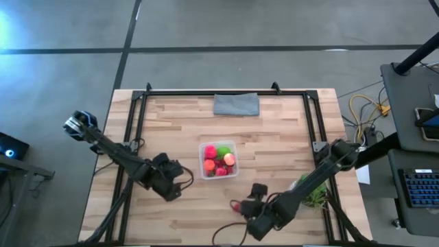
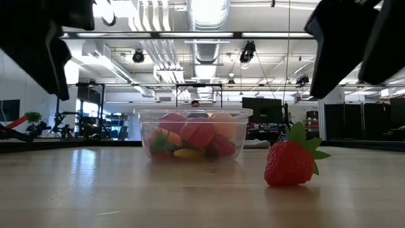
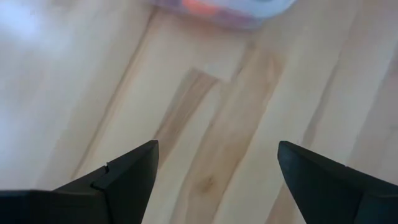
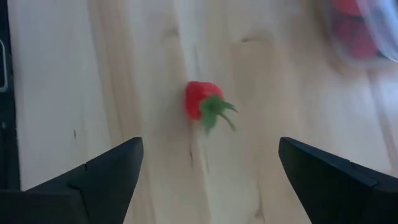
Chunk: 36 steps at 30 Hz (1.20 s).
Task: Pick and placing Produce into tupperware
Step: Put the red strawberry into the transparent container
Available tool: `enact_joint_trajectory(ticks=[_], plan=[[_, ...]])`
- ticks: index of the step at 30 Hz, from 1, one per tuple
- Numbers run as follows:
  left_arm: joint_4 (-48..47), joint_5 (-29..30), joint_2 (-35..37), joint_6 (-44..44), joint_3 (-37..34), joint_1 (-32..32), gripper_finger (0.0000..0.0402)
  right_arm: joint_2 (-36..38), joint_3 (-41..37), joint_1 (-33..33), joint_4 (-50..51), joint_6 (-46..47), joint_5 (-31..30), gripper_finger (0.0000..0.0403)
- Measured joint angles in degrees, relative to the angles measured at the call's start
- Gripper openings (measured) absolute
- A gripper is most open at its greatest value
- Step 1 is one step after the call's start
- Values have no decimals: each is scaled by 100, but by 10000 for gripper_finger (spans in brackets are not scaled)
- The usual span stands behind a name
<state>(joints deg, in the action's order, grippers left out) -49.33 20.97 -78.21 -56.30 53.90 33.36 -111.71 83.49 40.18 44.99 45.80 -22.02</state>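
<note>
The right gripper [image 4: 208, 180] is hovering over the wooden table [image 1: 274, 137] with its jaws spread wide and holding nothing. A toy strawberry [image 4: 203, 102] is lying on its side just ahead of the open jaws, roughly on the line between them, its green leaves pointing back toward the gripper — nothing is touching it. In the low view the strawberry [image 2: 292, 163] is resting on the table in front of the tupperware [image 2: 193, 133], apart from it.

The left gripper [image 3: 214, 180] is also hanging with its jaws apart and empty — bare wood is showing between them. The tupperware [image 3: 224, 11] is sitting well ahead of those jaws.

From above, the tupperware [image 1: 219, 160] is sitting between the two grippers, already holding pink, green, orange and red produce [image 1: 219, 159].
</note>
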Motion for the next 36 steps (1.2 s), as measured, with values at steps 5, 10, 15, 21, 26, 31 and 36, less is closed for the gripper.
enact_joint_trajectory(ticks=[5, 10, 15, 21, 26, 31, 36], plan=[[-24, 290, 236, -140, -363, 71, 312, -546, 513, -61, 9, -343, 20, 368], [-20, 352, 590, -143, -764, 76, 312, -901, 871, -280, 114, -208, 45, 368], [-8, 352, 1048, -145, -1124, 74, 312, -1125, 929, -710, 114, 219, 1071, 368], [-13, 355, 1593, -163, -1440, 74, 313, -1205, 899, -968, 172, 254, 1448, 368], [43, 370, 1916, -189, -1690, 74, 313, -1188, 900, -984, 181, -135, 1451, 368], [87, 422, 2012, -194, -1785, 74, 313, -1209, 858, -984, 178, -294, 1451, 367], [89, 509, 1997, -193, -1786, 74, 313, -1209, 827, -1014, 192, -547, 1497, 338]])
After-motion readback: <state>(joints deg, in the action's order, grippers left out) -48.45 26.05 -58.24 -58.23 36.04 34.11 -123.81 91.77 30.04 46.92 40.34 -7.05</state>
